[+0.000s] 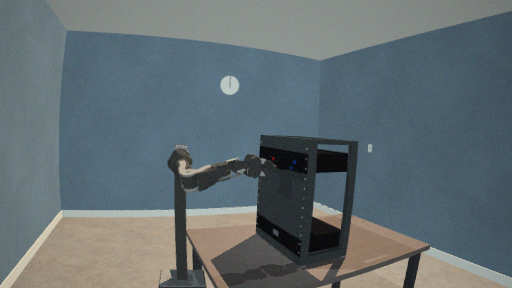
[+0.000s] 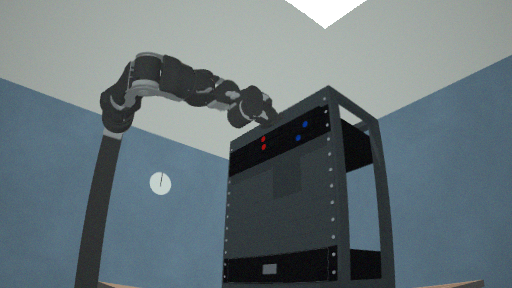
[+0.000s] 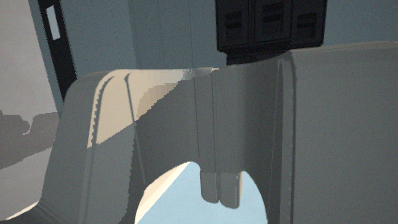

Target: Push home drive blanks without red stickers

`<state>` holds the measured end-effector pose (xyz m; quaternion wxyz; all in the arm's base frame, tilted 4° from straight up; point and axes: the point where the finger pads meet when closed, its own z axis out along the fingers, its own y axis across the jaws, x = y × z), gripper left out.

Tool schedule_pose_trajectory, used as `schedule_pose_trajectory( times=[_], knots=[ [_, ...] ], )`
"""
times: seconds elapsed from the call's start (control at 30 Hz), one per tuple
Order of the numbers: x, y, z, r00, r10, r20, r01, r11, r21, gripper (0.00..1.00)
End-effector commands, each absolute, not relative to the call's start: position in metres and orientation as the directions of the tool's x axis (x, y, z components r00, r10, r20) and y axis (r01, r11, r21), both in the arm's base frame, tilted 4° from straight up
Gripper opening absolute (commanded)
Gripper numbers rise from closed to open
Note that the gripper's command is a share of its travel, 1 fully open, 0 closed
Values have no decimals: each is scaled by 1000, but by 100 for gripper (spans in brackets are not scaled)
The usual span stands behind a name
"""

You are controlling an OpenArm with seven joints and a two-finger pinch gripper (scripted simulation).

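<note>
The gripper (image 2: 270, 118) is closed right down with nothing between its fingers, which show in the wrist view as two pale tips pressed together under the broad pale gripper body. It hangs off the front upper left corner of the rack (image 2: 336, 165), near the chassis (image 2: 280, 142) but apart from its face in the exterior view; in the top view the gripper (image 1: 270, 164) overlaps the chassis's left end, so contact cannot be judged there. The arm (image 2: 190, 87) arcs back from it to a dark post (image 2: 97, 200) standing on the floor beside the table (image 1: 390, 247). The chassis sits in the top bay of the rack and carries four stickers in two pairs: two red ones (image 2: 263, 142) one above the other towards the left, and two blue ones (image 2: 301, 130) one above the other towards the right. How far any blank stands out is too small to tell. Above the gripper body in the wrist view a dark slotted panel (image 3: 270, 22) shows, with no sticker in sight. Below the chassis the rack has a plain grey front panel (image 2: 285, 200), and a second black unit (image 2: 280, 267) fills the bottom bay. The rack stands upright on the table. A round clock (image 1: 229, 85) hangs on the blue wall behind.
</note>
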<state>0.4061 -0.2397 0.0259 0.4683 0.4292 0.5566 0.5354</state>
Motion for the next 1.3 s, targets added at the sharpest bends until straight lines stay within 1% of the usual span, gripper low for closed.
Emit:
schedule_pose_trajectory(
  times=[0.0,0.1,0.43,0.57,0.7,0.77,1.03,1.27],
  knots=[
    [404,-245,39,-192,979,-64,-31,59,998,0],
    [402,-250,48,-193,979,-64,-32,59,998,0],
    [408,-249,49,-192,979,-64,-31,59,998,0],
    [421,-246,49,-192,979,-64,-31,59,998,0],
    [443,-242,49,-192,979,-63,-30,59,998,0],
    [443,-242,49,-192,979,-63,-30,59,998,0],
    [486,-233,49,-192,979,-63,-28,58,998,0],
    [495,-231,50,-194,979,-64,-29,59,998,0]
  ],
)
